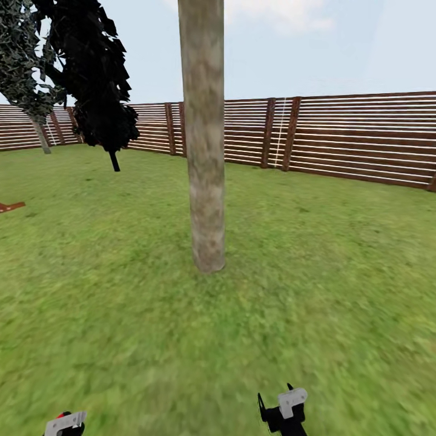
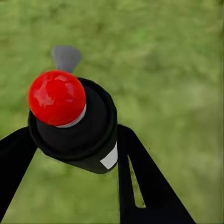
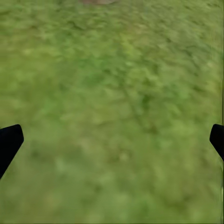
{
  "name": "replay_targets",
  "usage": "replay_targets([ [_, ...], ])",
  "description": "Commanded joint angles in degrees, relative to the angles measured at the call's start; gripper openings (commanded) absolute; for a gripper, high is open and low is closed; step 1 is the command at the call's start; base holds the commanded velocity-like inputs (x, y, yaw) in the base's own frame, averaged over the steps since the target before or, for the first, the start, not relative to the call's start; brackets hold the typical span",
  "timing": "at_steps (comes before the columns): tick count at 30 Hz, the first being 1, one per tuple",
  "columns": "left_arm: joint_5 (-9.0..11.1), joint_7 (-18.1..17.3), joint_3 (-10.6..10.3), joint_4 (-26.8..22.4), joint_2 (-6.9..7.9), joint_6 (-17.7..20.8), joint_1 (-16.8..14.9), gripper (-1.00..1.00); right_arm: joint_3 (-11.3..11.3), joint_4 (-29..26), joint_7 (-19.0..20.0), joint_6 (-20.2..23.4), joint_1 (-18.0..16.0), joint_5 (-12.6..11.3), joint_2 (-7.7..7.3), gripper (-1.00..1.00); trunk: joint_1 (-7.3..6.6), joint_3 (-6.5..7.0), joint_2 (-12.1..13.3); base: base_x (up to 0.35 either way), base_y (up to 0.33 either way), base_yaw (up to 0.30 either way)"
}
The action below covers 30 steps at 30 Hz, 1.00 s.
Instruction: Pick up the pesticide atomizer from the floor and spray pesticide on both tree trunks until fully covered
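Note:
One tree trunk [image 1: 204, 151], thick, with mottled grey-beige bark, rises from the garden lawn [image 1: 315, 272] straight ahead in the head view, a few steps off. No pesticide is in view on the bark. My left gripper [image 1: 63, 424] sits at the lower left edge, shut on the pesticide atomizer [image 2: 74, 126]. The atomizer is a black canister with a round red cap [image 2: 57, 97] and a grey nozzle tab [image 2: 66, 56]. Black fingers [image 2: 140, 182] press on both its sides. My right gripper [image 1: 281, 412] hangs low at the right, open over bare grass [image 3: 112, 93].
A brown slatted fence [image 1: 351, 139] rings the lawn behind the trunk. A dark, near-black tree [image 1: 97, 79] stands at the back left, with a grey-green leafy one [image 1: 24, 66] beyond it. A small reddish-brown object [image 1: 11, 206] lies at the left edge.

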Motion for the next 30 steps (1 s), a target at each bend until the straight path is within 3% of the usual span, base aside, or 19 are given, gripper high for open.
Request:
replay_targets([
  [1,0.6,-0.6,0.2,0.1,0.0,-0.1,0.0,-1.0,0.1,0.1,-0.5,-0.1,0.0,0.7,-0.49,1.0,0.02,-0.05,0.0,0.34,0.0,0.0],
  [6,0.6,-0.6,0.2,0.0,0.02,-0.1,-0.1,-1.0,0.3,2.0,-0.6,-0.1,0.0,0.8,-2.16,1.0,0.02,-0.05,0.0,0.339,-0.012,0.0],
  [12,0.6,-0.6,0.2,0.0,0.18,-0.1,-0.1,-1.0,0.1,2.7,-0.7,-0.2,0.0,0.5,-2.7,1.0,0.02,-0.05,0.0,0.335,-0.086,0.0],
  [14,0.6,-0.6,0.2,0.0,0.24,-0.1,0.0,-1.0,0.1,2.7,-0.7,-0.2,0.0,-1.0,-2.72,1.0,0.02,-0.05,0.0,0.334,-0.092,0.0],
  [21,0.5,-0.7,0.1,0.0,0.25,0.0,-0.1,-1.0,0.1,2.6,-0.6,-0.1,0.0,-10.6,-3.84,1.0,0.02,-0.05,0.0,0.334,-0.083,0.0],
  [30,0.5,-0.6,0.1,0.0,0.23,0.0,-0.1,-1.0,0.3,2.6,-0.5,-0.1,0.0,-12.1,-3.96,1.0,0.02,-0.05,0.0,0.314,-0.119,0.0],
])
